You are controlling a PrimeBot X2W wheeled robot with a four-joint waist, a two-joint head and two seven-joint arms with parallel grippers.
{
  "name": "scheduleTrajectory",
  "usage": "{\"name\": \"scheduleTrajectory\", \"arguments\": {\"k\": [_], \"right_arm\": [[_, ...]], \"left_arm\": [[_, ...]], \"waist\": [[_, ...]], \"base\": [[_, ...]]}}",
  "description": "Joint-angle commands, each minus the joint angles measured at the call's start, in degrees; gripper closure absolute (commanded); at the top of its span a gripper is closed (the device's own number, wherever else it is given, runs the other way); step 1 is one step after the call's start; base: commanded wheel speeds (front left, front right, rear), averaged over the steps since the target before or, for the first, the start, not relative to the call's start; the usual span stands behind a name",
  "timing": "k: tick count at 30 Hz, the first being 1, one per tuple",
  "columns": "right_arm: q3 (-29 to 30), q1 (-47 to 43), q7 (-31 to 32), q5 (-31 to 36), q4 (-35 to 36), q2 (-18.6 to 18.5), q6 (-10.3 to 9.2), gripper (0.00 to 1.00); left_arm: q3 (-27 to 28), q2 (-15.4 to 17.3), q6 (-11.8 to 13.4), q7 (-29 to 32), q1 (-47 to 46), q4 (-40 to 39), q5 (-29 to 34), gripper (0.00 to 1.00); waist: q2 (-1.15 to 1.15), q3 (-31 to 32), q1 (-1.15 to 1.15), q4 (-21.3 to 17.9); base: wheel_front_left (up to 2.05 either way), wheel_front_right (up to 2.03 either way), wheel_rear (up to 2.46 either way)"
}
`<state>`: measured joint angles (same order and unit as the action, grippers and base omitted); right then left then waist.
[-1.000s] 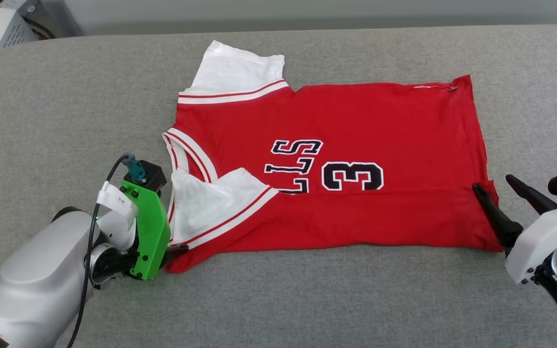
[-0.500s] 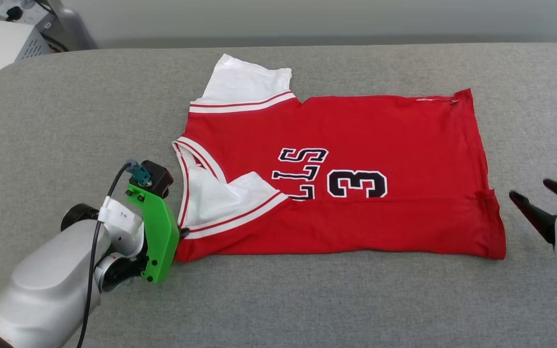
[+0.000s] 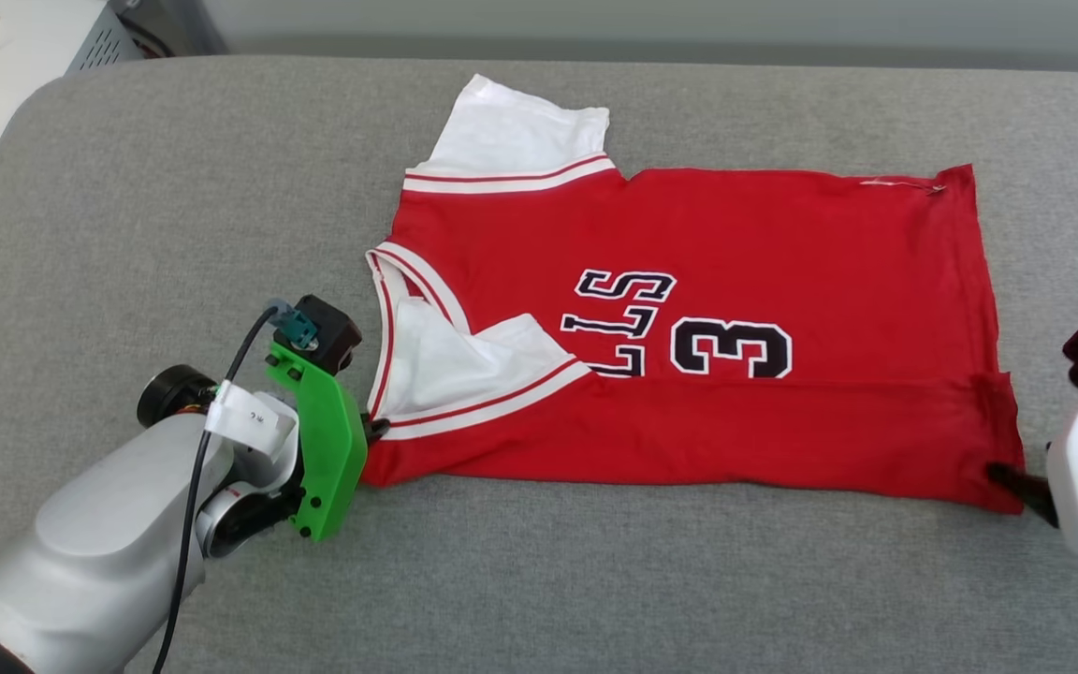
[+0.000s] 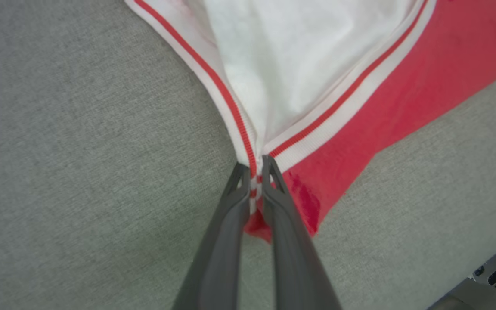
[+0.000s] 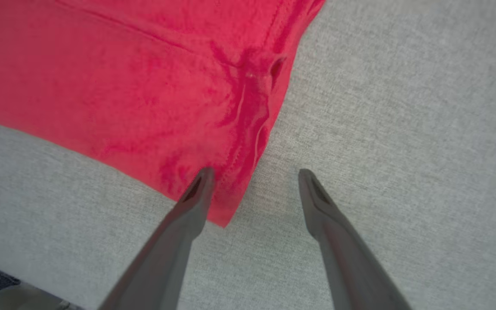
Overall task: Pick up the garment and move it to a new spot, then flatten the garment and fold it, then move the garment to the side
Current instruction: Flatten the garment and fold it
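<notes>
The garment (image 3: 689, 234), red with white sleeves and a black "3", lies flat on the grey surface, its near part folded over. My left gripper (image 3: 372, 432) is shut on the striped trim at the garment's near left corner, where a white sleeve is tucked in; the left wrist view shows the fingers (image 4: 239, 193) pinching that trim (image 4: 254, 181). My right gripper (image 3: 1014, 482) stands open at the near right corner. In the right wrist view its left finger (image 5: 196, 193) rests over the red hem (image 5: 230, 189) and the other finger (image 5: 312, 189) sits on bare grey cloth.
The grey padded surface (image 3: 539, 580) extends wide on every side of the garment, with a rounded edge at the far left. White equipment (image 3: 6, 56) stands beyond that corner. A dark edge with wiring (image 4: 493, 275) shows at the left wrist view's lower right.
The head camera has shifted. My right gripper drew away from the right hem, then came back lower at the near right corner. The left gripper has closed on the trim.
</notes>
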<state>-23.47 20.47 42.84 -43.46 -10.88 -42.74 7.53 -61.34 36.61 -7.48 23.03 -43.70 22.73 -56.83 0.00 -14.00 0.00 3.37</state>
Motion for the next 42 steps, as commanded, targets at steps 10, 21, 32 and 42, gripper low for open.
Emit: {"name": "scheduleTrajectory", "arguments": {"k": [10, 21, 32, 42], "right_arm": [[-7.35, -0.23, -4.91, 1.03, -11.58, 6.87, -0.04, 0.0], [-9.49, 1.64, -14.64, -1.79, -10.33, 3.96, -0.04, 1.0], [-1.91, -8.55, -18.04, -2.79, 2.69, -2.96, -0.04, 1.0], [8.32, -20.04, -14.28, -1.24, 9.84, -3.26, -0.04, 1.0]], "left_arm": [[-0.63, -1.35, 0.17, -2.11, -1.68, 1.3, 1.08, 1.0], [-1.06, -0.29, 0.07, -5.7, 2.13, 2.91, -0.54, 1.0], [-1.35, 5.93, 2.93, -5.82, 7.4, -7.26, -1.73, 1.0], [-2.24, 10.29, 7.43, -4.67, 12.72, -17.19, -2.93, 1.0]], "waist": [[0.0, -2.53, 0.0, 1.15], [0.0, 2.37, 0.0, -0.39], [0.0, 7.41, 0.0, 0.02], [0.0, 7.27, 0.0, -0.14]], "base": [[0.0, 0.0, 0.0], [0.0, 0.0, 0.0], [0.0, 0.0, 0.0], [0.0, 0.0, 0.0]]}}
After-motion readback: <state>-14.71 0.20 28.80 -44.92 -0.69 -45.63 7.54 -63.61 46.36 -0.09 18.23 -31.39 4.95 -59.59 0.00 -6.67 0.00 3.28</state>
